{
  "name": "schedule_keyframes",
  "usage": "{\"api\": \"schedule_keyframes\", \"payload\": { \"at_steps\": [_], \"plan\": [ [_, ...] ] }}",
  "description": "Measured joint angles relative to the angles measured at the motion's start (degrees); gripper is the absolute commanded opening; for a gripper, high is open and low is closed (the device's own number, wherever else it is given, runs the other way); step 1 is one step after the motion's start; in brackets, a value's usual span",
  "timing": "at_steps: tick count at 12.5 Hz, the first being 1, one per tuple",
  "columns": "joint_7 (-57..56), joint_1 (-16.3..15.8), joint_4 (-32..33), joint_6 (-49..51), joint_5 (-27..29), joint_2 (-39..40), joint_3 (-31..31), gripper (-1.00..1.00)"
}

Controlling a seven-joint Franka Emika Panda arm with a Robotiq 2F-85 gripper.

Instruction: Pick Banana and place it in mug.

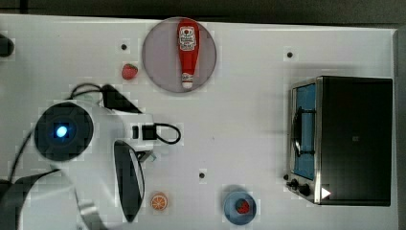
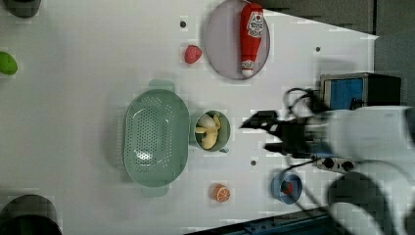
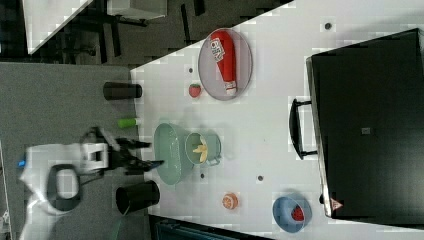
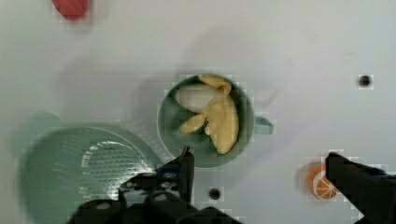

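- The white table (image 2: 98, 58) fills the left view, with dark floor showing at the upper right of the frame.
- The banana (image 2: 209, 131) lies inside the mug (image 2: 211, 145) at the centre of the left view, its pale peeled end toward the top of the frame. It sits curled below the rim, so I judge the placing done.
- The mug stands touching the right edge of the green colander (image 2: 155, 137), its short handle pointing away from it, which leaves its open mouth free from above.
- My claw (image 2: 266, 134) hangs right of the mug in the left view, jaws spread wide and holding nothing. In the wrist view my claw (image 4: 261, 168) frames the mug's near side, one finger (image 4: 186, 169) just by the rim.
- An orange slice (image 2: 221, 193) lies lower in the left view, well apart from the mug.
- A ketchup bottle (image 2: 250, 36) rests on a grey plate (image 2: 218, 44) at the top of the left view, out of my way.
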State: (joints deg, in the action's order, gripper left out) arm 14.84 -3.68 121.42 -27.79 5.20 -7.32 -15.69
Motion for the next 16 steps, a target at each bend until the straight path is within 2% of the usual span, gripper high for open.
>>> {"api": "schedule_keyframes", "payload": {
  "at_steps": [1, 2, 3, 5, 6, 8, 9, 10, 13, 16],
  "plan": [
    [0.0, 0.4, -1.9, 2.6, -1.5, -2.1, 1.0, 1.00],
    [0.0, 1.6, -3.9, 9.2, -2.5, -5.6, 3.4, 1.00],
    [0.0, 1.6, -4.7, 9.4, -2.1, -6.7, 5.9, 1.00],
    [-1.3, 1.1, -8.1, 13.5, -2.3, -6.2, 11.0, 1.00],
    [-1.6, 2.0, -9.0, 16.0, -2.5, -6.1, 12.7, 1.00],
    [-2.9, 2.2, -10.4, 19.3, -4.9, -5.1, 15.5, 1.00],
    [-3.4, 2.7, -11.8, 26.5, -7.7, -3.4, 17.8, 1.00],
    [-3.4, 2.8, -11.5, 27.1, -7.7, -2.7, 19.1, 1.00],
    [-4.8, 3.0, -12.3, 27.0, -6.8, -2.6, 19.2, 1.00],
    [-5.4, 2.4, -13.2, 27.2, -8.1, -3.8, 18.7, 1.00]
  ]
}}
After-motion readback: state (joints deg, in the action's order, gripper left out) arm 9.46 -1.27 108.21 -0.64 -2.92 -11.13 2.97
